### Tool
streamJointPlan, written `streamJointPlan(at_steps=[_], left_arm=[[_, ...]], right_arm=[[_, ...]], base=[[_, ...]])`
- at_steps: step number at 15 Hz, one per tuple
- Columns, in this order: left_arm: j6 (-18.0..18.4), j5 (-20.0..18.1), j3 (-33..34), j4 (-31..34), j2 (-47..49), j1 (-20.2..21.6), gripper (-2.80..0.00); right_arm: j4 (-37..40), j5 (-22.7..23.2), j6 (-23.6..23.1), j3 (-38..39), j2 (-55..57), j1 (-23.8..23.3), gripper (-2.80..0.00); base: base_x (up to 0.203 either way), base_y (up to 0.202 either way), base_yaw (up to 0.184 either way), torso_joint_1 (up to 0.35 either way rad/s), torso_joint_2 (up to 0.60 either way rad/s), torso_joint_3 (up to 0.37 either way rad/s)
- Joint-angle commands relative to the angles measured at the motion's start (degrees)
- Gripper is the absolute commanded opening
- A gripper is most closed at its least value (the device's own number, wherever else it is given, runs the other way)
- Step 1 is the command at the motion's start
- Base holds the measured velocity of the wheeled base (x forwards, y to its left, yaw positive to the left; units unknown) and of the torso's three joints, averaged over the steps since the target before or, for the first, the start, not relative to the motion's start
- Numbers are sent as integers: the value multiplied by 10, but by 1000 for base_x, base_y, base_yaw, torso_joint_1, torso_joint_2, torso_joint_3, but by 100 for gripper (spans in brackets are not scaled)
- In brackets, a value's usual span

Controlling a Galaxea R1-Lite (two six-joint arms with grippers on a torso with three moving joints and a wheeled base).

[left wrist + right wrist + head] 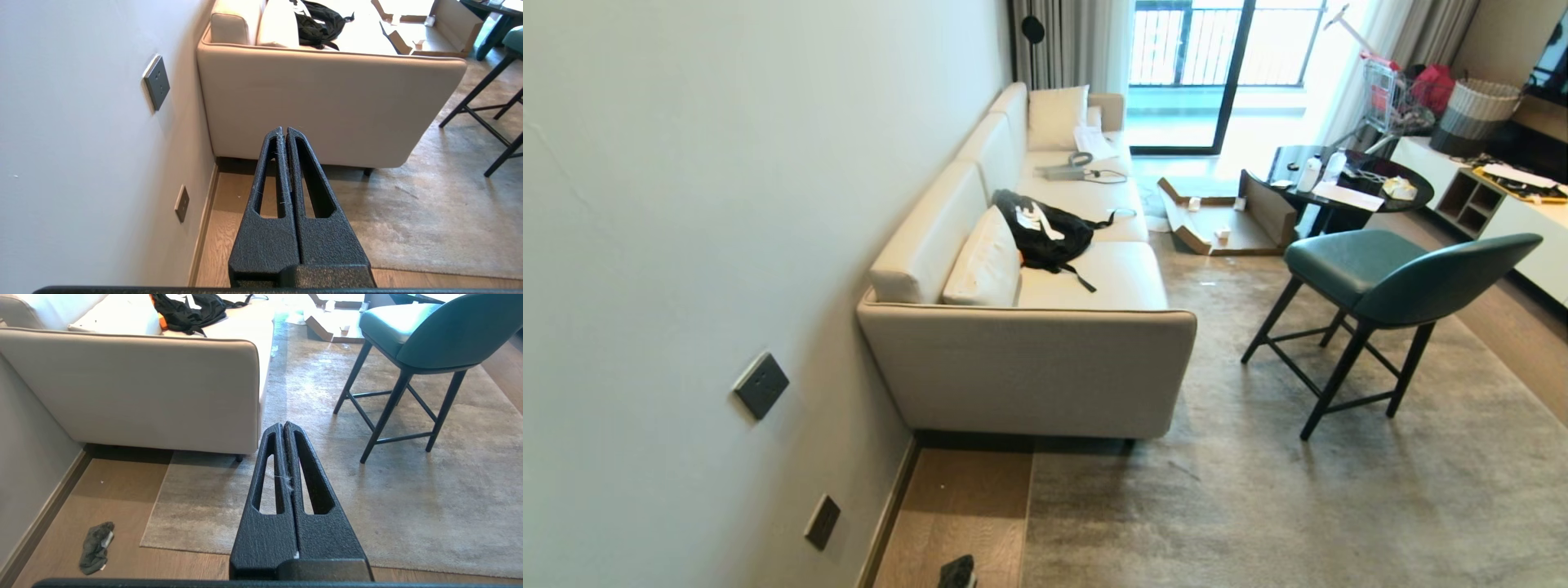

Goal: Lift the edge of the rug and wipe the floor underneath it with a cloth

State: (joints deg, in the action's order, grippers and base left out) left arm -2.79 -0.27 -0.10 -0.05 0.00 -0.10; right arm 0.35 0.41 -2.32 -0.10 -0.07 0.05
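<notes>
A pale rug (367, 506) covers most of the living-room floor (122, 522), running beneath a cream sofa (1029, 359) and a teal chair (1380, 286). The rug edge (157, 514) and its corner lie flat beside a bare strip of wood planks along the wall. On that strip, near the skirting and just clear of the corner, sits the small dark cloth (96, 547). Both arms hang parked: the left hand (284, 131) and the right hand (283, 426) have their fingers pressed together, holding nothing. The risks ahead: the sofa's weight pinning the rug may resist lifting, and a low reach so near the wall could bump it.
</notes>
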Motion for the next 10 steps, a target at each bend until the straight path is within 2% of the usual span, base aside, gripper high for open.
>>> streamJointPlan(at_steps=[1,10], left_arm=[[0,0,0,0,0,0,-280],[0,0,0,0,0,0,-280]], right_arm=[[0,0,0,0,1,0,-280],[0,0,0,0,1,0,-280]], base=[[0,0,0,157,-355,-218],[0,0,0,146,-337,-192]])
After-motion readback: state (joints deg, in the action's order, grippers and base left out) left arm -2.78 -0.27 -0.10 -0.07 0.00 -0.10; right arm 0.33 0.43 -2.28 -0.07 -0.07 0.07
